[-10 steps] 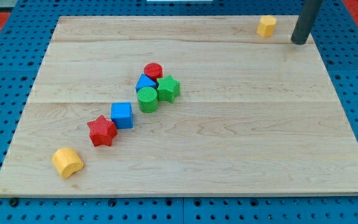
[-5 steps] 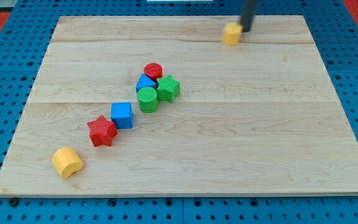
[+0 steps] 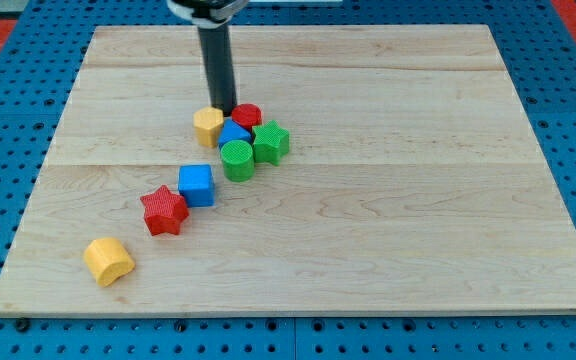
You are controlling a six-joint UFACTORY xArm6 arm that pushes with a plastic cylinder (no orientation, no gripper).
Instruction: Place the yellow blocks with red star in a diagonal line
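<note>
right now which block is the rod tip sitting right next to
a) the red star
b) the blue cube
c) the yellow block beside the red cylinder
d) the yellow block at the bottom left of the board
c: my tip stands at the top right edge of the small yellow block, just left of the red cylinder; the other yellow block, blue cube and red star lie further toward the view's bottom left.

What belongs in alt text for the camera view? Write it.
My tip rests just behind a yellow block beside a cluster of red, blue and green blocks on a wooden board. A blue cube, red star and second yellow block trail diagonally toward the view's bottom left.
</note>
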